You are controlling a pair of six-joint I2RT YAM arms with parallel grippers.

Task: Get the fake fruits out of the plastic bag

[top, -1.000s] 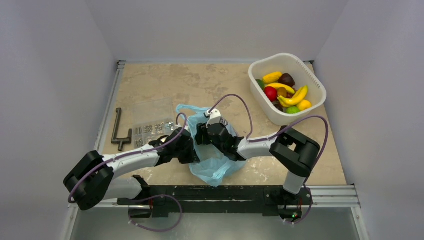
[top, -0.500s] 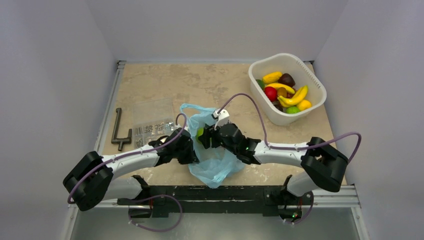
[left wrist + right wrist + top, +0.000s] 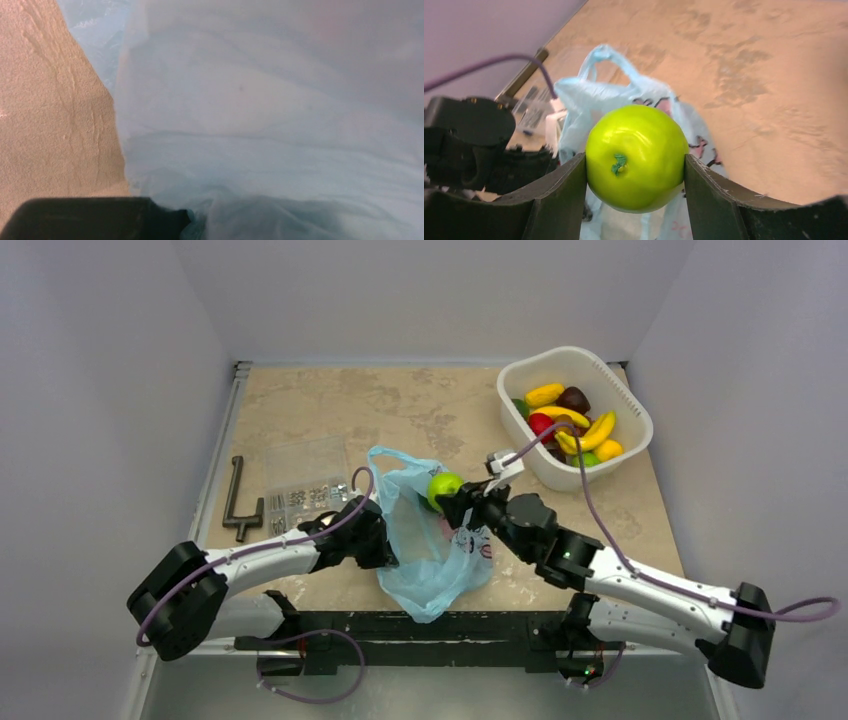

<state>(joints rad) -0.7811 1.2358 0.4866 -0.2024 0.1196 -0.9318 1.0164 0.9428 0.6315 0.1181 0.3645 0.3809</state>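
One green apple (image 3: 636, 157), right pincer (image 3: 635, 167) is gripping it at one plastic bag (image 3: 430, 562), upper-right edge; left pincer (image 3: 374, 540), grip untellable; bare tabletop (image 3: 330, 410) stretching above.

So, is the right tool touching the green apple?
Touching. In the right wrist view both fingers of the right tool press flat against the sides of the green apple, with no gap on either side.

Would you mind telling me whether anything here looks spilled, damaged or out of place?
Nothing stands out. The green apple sits squarely between the right gripper's fingers above the plastic bag, which is crumpled but shows no tear; the white basket stands upright with its fruit inside.
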